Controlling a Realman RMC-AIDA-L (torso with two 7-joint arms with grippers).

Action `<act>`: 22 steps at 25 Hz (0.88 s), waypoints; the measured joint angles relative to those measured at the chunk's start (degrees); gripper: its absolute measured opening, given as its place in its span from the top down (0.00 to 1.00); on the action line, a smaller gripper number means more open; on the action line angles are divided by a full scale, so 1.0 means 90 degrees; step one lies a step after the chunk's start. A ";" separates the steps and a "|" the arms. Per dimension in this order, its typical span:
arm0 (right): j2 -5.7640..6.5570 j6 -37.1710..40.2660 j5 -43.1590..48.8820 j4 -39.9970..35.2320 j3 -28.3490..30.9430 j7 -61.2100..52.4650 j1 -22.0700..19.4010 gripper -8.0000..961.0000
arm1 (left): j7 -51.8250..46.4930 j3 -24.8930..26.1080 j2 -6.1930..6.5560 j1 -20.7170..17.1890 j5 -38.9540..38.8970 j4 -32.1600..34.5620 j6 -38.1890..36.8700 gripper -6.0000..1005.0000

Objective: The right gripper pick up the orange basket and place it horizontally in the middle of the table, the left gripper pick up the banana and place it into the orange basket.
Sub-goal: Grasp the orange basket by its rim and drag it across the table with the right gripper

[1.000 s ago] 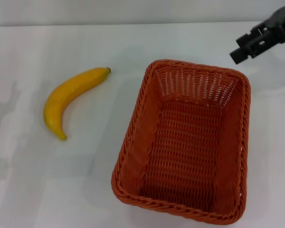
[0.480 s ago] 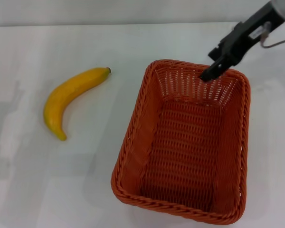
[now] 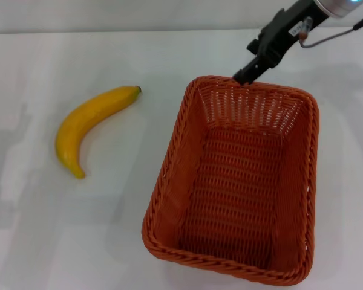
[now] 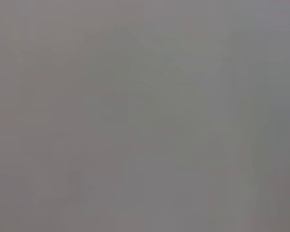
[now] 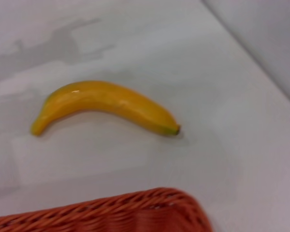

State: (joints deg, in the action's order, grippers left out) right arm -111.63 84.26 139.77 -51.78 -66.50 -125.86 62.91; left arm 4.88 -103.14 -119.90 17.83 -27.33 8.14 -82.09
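Orange basket (image 3: 233, 181) sat on the white worktop (image 3: 60, 229), nearest the robot, right of centre. Long axis ran near to far, near end angled slightly toward the left. Open side up, nothing inside.

Banana (image 3: 88, 124) lay flat on the worktop, well left of the basket and apart from it. Dark tip pointed to the far right, the other end curved back toward the near side. In the right wrist view the banana (image 5: 104, 105) lay beyond the basket's braided rim (image 5: 111, 212), with bare worktop between them.

Right gripper (image 3: 245, 74) reached in from the far right corner, arm sloping down and leftward. Its black tip was at the basket's far rim, slightly left of its middle, at or just outside the braid. Contact could not be judged. The fingers were open.

Left gripper did not show; left wrist view was plain grey.
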 joint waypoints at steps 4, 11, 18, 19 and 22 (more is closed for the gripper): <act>-0.0012 -0.0554 0.0191 0.0031 -0.0173 0.0006 -0.0091 0.19 | 0.0003 -0.0007 0.0002 -0.0027 0.0000 -0.0003 0.0001 0.11; -0.0136 -0.0646 0.0332 0.0088 -0.0279 0.0024 -0.0324 0.19 | 0.0004 -0.0027 0.0002 -0.0045 0.0000 -0.0006 0.0001 0.11; -0.0221 -0.0678 0.0336 0.0137 -0.0379 0.0042 -0.0558 0.19 | 0.0005 -0.0028 0.0003 -0.0038 0.0000 -0.0006 0.0000 0.11; -0.0234 -0.0691 0.0337 0.0142 -0.0385 0.0057 -0.0582 0.19 | 0.0005 -0.0028 0.0005 -0.0032 0.0000 -0.0007 0.0000 0.11; -0.0268 -0.0793 0.0340 0.0159 -0.0431 0.0085 -0.0656 0.19 | 0.0004 -0.0026 0.0010 -0.0015 0.0000 -0.0014 0.0000 0.11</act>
State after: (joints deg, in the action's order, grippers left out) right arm -114.04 77.13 142.83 -50.35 -70.38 -125.09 57.00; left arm 4.92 -103.37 -119.82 17.69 -27.33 8.01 -82.09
